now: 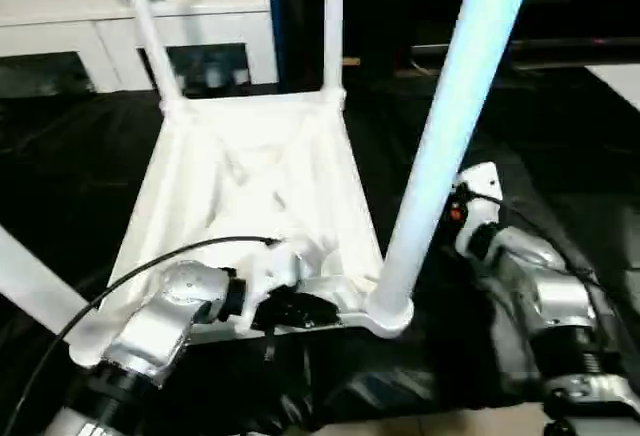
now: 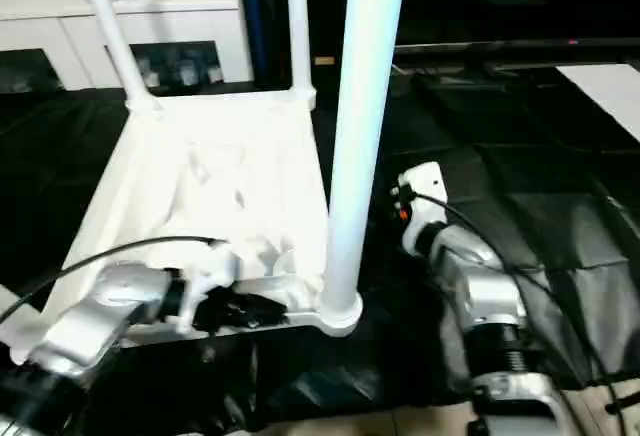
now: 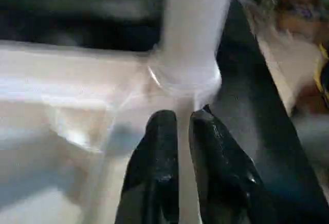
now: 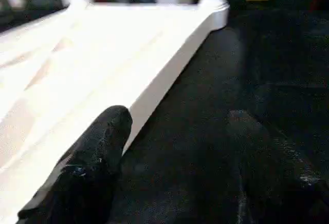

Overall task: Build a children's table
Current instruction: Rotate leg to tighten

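Glossy white plastic table (image 1: 255, 171) (black cloth (image 1: 560, 146))

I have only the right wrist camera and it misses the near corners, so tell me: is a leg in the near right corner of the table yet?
Observer: Yes. A leg stands upright in the near right corner socket of the upturned table.
Operator: Where is the left gripper?
Observer: The left gripper is at the table's near edge, close beside the base of that leg.
Operator: What lies beyond the far edge?
Observer: A white cabinet with glass doors stands behind the table.
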Available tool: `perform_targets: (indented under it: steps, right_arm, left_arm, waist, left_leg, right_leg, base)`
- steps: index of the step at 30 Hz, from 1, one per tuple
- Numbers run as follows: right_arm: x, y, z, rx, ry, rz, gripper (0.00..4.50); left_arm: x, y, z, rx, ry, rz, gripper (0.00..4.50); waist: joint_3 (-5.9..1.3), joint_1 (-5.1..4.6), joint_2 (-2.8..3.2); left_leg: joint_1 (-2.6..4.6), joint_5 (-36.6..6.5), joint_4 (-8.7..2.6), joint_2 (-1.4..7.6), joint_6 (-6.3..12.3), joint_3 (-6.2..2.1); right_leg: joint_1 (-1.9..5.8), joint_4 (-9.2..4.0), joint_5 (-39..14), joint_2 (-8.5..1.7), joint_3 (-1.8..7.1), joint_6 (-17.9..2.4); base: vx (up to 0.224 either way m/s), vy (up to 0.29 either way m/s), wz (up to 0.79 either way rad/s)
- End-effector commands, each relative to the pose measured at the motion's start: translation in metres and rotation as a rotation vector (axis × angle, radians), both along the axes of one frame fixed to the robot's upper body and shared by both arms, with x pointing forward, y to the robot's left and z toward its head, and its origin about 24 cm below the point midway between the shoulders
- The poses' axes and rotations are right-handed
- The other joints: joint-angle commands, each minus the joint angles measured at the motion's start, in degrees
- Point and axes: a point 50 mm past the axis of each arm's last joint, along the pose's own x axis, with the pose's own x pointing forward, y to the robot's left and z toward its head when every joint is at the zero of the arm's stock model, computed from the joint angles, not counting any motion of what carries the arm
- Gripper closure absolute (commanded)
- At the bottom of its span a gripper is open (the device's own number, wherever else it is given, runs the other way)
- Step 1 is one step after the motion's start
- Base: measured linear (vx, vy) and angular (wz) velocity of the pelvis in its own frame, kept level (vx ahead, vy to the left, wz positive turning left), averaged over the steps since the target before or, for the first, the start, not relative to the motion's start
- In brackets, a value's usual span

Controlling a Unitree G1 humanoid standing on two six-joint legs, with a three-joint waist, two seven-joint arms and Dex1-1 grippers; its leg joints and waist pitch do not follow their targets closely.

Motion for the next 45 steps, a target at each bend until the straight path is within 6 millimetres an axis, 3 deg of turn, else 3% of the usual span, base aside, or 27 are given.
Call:
perform_targets:
  steps: [1, 5, 8, 10, 12, 16, 18, 19, 24, 26, 31, 33, 34, 35, 37, 38, 39, 40, 41, 42, 43, 44, 45]
  right_arm:
    - [-0.002, -0.002, 0.002, 0.035, -0.005, -0.048, 0.99]
    - [-0.006, 0.002, 0.005, 0.072, -0.020, -0.112, 0.79]
    - [-0.011, 0.002, 0.008, 0.032, -0.046, -0.174, 0.40]
    - [-0.013, 0.002, 0.010, 0.017, -0.062, -0.205, 0.39]
    - [-0.016, 0.004, 0.012, -0.009, -0.081, -0.215, 0.14]
    - [-0.022, 0.013, 0.014, -0.034, -0.093, -0.204, 0.00]
    - [-0.025, 0.017, 0.012, -0.051, -0.074, -0.203, 0.00]
    - [-0.026, 0.018, 0.011, -0.064, -0.067, -0.207, 0.00]
    - [-0.038, 0.017, 0.003, -0.078, -0.037, -0.270, 0.00]
    - [-0.044, 0.017, 0.003, -0.084, -0.039, -0.269, 0.00]
    - [-0.054, 0.019, 0.003, -0.056, -0.026, -0.271, 0.00]
    - [-0.058, 0.021, 0.000, -0.068, -0.018, -0.266, 0.00]
    - [-0.059, 0.022, -0.001, -0.078, -0.013, -0.264, 0.00]
    - [-0.059, 0.022, -0.001, -0.079, -0.012, -0.263, 0.00]
    - [-0.059, 0.022, -0.001, -0.075, -0.008, -0.268, 0.00]
    - [-0.059, 0.021, -0.001, -0.075, -0.007, -0.269, 0.00]
    - [-0.057, 0.020, 0.000, -0.074, -0.006, -0.281, 0.00]
    - [-0.057, 0.019, 0.000, -0.074, -0.006, -0.289, 0.00]
    - [-0.057, 0.018, 0.000, -0.075, -0.007, -0.292, 0.00]
    - [-0.056, 0.016, 0.000, -0.076, -0.007, -0.298, 0.00]
    - [-0.056, 0.013, 0.001, -0.080, -0.013, -0.310, 0.00]
    - [-0.056, 0.009, 0.001, -0.081, -0.019, -0.329, 0.00]
    - [-0.056, 0.003, 0.001, -0.084, -0.023, -0.357, 0.00]
  left_arm:
    - [0.001, 0.002, 0.015, -0.074, -0.053, 0.050, 3.54]
    - [0.004, 0.006, 0.026, -0.167, -0.088, 0.221, 3.49]
    - [0.024, 0.025, 0.025, -0.127, -0.184, 0.667, 3.12]
    - [0.028, 0.031, 0.028, -0.169, -0.187, 0.818, 3.10]
    - [0.028, 0.032, 0.035, -0.224, -0.202, 0.895, 2.81]
    - [0.030, 0.021, 0.043, -0.263, -0.221, 0.930, 2.62]
    - [0.031, 0.018, 0.044, -0.255, -0.233, 0.958, 2.62]
    - [0.032, 0.017, 0.044, -0.255, -0.232, 0.979, 2.62]
    - [0.026, 0.018, 0.041, -0.273, -0.226, 1.065, 2.62]
    - [0.021, 0.020, 0.039, -0.248, -0.243, 1.093, 2.62]
    - [0.013, 0.025, 0.038, -0.236, -0.256, 1.154, 2.62]
    - [0.009, 0.028, 0.039, -0.242, -0.258, 1.170, 2.62]
    - [0.008, 0.028, 0.039, -0.252, -0.252, 1.174, 2.62]
    - [0.008, 0.028, 0.039, -0.254, -0.250, 1.174, 2.62]
    - [0.003, 0.027, 0.037, -0.243, -0.250, 1.168, 2.62]
    - [0.002, 0.026, 0.036, -0.238, -0.250, 1.168, 2.62]
    - [0.000, 0.027, 0.035, -0.228, -0.255, 1.169, 2.62]
    - [0.000, 0.027, 0.035, -0.227, -0.254, 1.172, 2.62]
    - [-0.001, 0.027, 0.034, -0.227, -0.254, 1.173, 2.62]
    - [-0.001, 0.027, 0.034, -0.227, -0.252, 1.176, 2.62]
    - [-0.001, 0.026, 0.033, -0.217, -0.253, 1.174, 2.62]
    - [-0.002, 0.025, 0.030, -0.210, -0.248, 1.178, 2.62]
    - [-0.003, 0.023, 0.026, -0.199, -0.244, 1.174, 2.62]
  waist:
    - [-3.63, -0.11, -0.95]
    - [-3.50, -0.20, -0.94]
    - [-3.42, -0.50, -1.02]
    - [-3.45, -0.68, -1.01]
    - [-3.49, -0.84, -1.19]
    - [-3.39, -0.90, -1.08]
    - [-3.47, -0.90, -0.42]
    - [-3.43, -1.04, -0.66]
    - [-3.60, -1.01, -0.09]
    - [-3.67, -1.11, -0.87]
    - [-3.41, -1.07, -0.70]
    - [-3.26, -1.05, -0.84]
    - [-3.29, -1.09, -1.27]
    - [-3.26, -0.99, -0.98]
    - [-3.22, -1.05, -1.50]
    - [-3.14, -1.08, -1.32]
    - [-3.26, -1.07, -1.36]
    - [-3.44, -1.08, -1.31]
    - [-3.85, -1.16, -1.31]
    - [-5.23, -1.08, -0.94]
    - [-5.48, -1.06, -1.09]
    - [-6.45, -0.82, -0.18]
    - [-6.41, -0.97, -0.47]
  left_leg:
    - [1.35, -13.7, -4.63, 2.21, 1.05, -0.91]
    - [1.49, -15.1, -4.71, 2.16, 0.72, -0.89]
    - [1.46, -15.7, -4.61, 2.11, -0.04, -0.91]
    - [1.18, -15.8, -4.65, 2.00, -0.31, -1.09]
    - [1.14, -15.9, -4.57, 1.83, -0.05, -1.12]
    - [0.84, -16.3, -4.69, 1.86, 0.37, -1.23]
    - [1.03, -16.3, -4.64, 1.86, 0.14, -1.27]
    - [0.95, -16.5, -4.63, 1.84, 0.10, -1.24]
    - [0.92, -16.0, -4.59, 1.83, -0.29, -1.29]
    - [0.70, -15.6, -4.57, 1.84, 0.28, -1.26]
    - [0.67, -16.0, -4.69, 1.88, 0.80, -1.35]
    - [0.76, -17.2, -4.75, 1.91, 0.25, -1.37]
    - [0.71, -17.2, -4.75, 1.91, 0.14, -1.39]
    - [0.78, -17.5, -4.79, 1.95, -0.03, -1.43]
    - [0.79, -18.0, -4.82, 1.90, -0.08, -1.42]
    - [0.75, -18.5, -4.90, 1.93, -0.25, -1.51]
    - [0.43, -15.5, -4.61, 1.82, 0.06, -1.38]
    - [0.06, -11.9, -4.34, 1.69, 0.76, -1.30]
    - [-0.75, -3.2, -3.53, 1.19, 3.79, -0.91]
    - [-1.46, 8.7, -1.86, 0.35, 8.34, -0.86]
    - [-1.89, 13.2, -1.33, -0.12, 11.11, -0.60]
    - [-2.42, 19.7, -0.27, -0.66, 15.75, -0.84]
    - [-3.40, 16.8, 0.14, -0.85, 18.45, -0.64]
  right_leg:
    - [1.87, -3.72, -16.6, -2.16, 1.64, -11.8]
    - [1.65, -3.88, -18.4, -1.97, 1.66, -10.8]
    - [1.72, -4.13, -18.5, -1.76, 1.68, -9.1]
    - [1.90, -4.16, -19.9, -1.82, 1.59, -8.1]
    - [1.74, -4.55, -21.1, -1.81, 1.53, -7.8]
    - [1.64, -4.62, -20.7, -1.64, 1.51, -7.1]
    - [1.49, -4.57, -19.5, -1.57, 1.57, -7.0]
    - [1.52, -4.59, -19.1, -1.44, 1.55, -7.0]
    - [1.74, -4.36, -15.3, -1.43, 1.58, -7.8]
    - [2.03, -4.30, -14.2, -1.33, 1.55, -7.7]
    - [1.88, -4.48, -16.8, -1.54, 1.55, -7.0]
    - [1.64, -4.67, -18.9, -1.50, 1.62, -6.2]
    - [1.69, -4.67, -19.1, -1.48, 1.60, -6.1]
    - [1.59, -4.67, -19.3, -1.53, 1.65, -5.9]
    - [1.52, -4.76, -20.3, -1.51, 1.65, -5.4]
    - [1.47, -4.80, -21.1, -1.53, 1.66, -5.0]
    - [1.11, -4.81, -17.4, -1.32, 1.75, -5.4]
    - [1.04, -4.57, -13.1, -1.09, 1.70, -6.3]
    - [0.73, -4.01, -2.2, -0.48, 1.30, -9.0]
    - [0.30, -2.65, 11.4, -0.02, 0.67, -11.9]
    - [-0.39, -2.73, 16.8, 0.46, 0.25, -13.0]
    - [-1.05, -2.23, 24.3, 0.73, -0.45, -14.4]
    - [-1.75, -3.53, 20.0, 0.61, -1.01, -14.6]
  base:
    - [0.000, 0.000, 0.00]
    - [0.000, 0.000, 0.00]
    - [0.000, 0.000, 0.00]
    - [0.000, 0.000, 0.00]
    - [0.000, 0.000, 0.00]
    - [0.000, 0.000, 0.00]
    - [0.000, 0.000, 0.00]
    - [0.000, 0.000, 0.00]
    - [0.000, 0.000, 0.00]
    - [0.000, 0.000, 0.00]
    - [0.000, 0.000, 0.00]
    - [0.000, 0.000, 0.00]
    - [0.000, 0.000, 0.00]
    - [0.000, 0.000, 0.00]
    - [0.000, 0.000, 0.00]
    - [0.000, 0.000, 0.00]
    - [0.000, 0.000, 0.00]
    - [0.000, 0.000, 0.00]
    - [0.000, 0.000, 0.00]
    - [0.000, 0.000, 0.00]
    - [0.000, 0.000, 0.00]
    - [0.000, 0.000, 0.00]
    - [-0.083, 0.025, 0.04]
